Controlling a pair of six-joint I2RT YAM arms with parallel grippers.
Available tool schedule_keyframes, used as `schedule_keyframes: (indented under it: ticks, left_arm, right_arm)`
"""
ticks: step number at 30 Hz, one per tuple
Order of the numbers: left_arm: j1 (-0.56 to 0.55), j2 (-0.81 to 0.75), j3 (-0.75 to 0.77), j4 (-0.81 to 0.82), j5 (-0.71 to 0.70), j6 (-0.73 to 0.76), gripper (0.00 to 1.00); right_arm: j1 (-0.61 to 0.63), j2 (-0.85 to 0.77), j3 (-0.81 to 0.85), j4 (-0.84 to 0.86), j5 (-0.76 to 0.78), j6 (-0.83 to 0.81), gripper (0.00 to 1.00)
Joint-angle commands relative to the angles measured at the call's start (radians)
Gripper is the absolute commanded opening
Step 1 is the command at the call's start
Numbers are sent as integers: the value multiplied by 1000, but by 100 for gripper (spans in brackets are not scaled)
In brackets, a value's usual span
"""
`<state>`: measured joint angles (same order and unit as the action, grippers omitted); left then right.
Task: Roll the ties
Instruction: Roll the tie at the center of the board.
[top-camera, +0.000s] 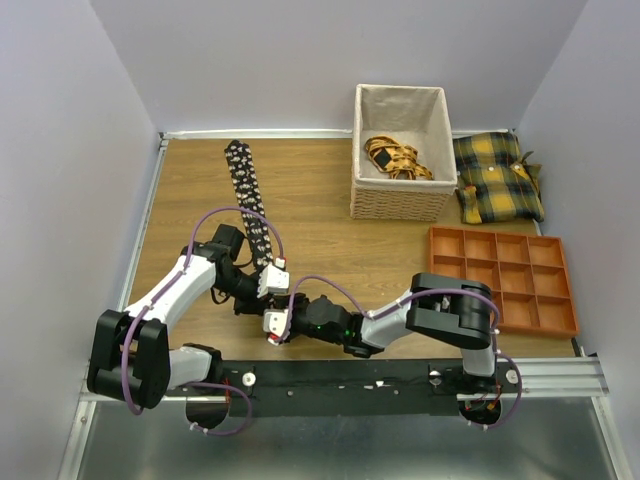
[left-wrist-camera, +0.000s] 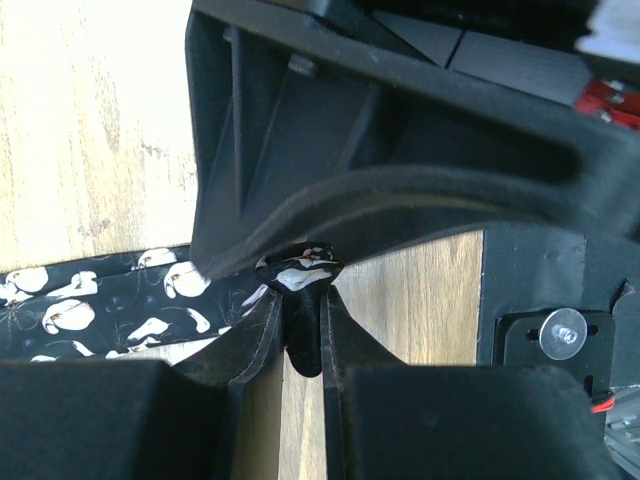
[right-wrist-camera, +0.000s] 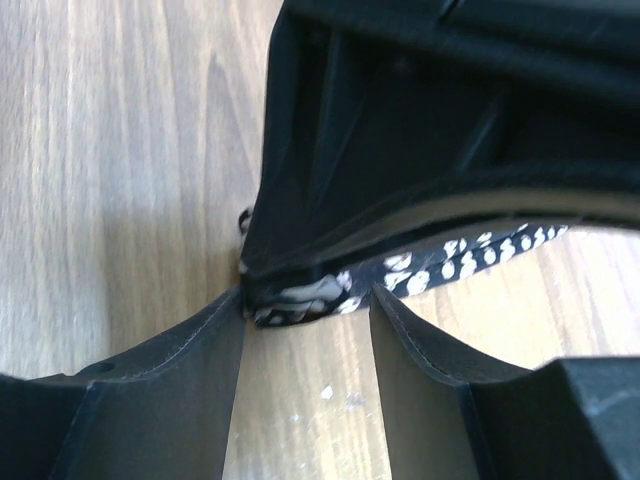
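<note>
Left gripper (left-wrist-camera: 300, 308) is clamped on the near end of the tie (left-wrist-camera: 100, 310), whose strip lies flat, stretching away from the fingertips. Right gripper (right-wrist-camera: 308, 300), jaws apart, straddles the same bunched end. Step: starting turn 1 of the roll. Next, likely: right closes and the end folds over

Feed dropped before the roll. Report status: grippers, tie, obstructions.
Left gripper shut on tie, near end. Right gripper open, fingertips at that same end. Tie lies straight, unrolled. Basket stands apart, not in the way.
</note>
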<state>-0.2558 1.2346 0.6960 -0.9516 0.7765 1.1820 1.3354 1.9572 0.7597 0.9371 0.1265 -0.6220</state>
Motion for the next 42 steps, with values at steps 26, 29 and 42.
schedule_keyframes:
  ticks: [26,29,42]
  left_arm:
    - [-3,-20,-10,-16,3,51,54]
    - [-3,-32,-19,20,-14,5,79]
    - [85,-169,-101,117,-69,22,99]
  right_arm:
    - [-2,-24,20,-69,-100,82,13]
    - [-10,-30,26,-90,-131,154,11]
    - [-85,-30,21,-173,-341,491,10]
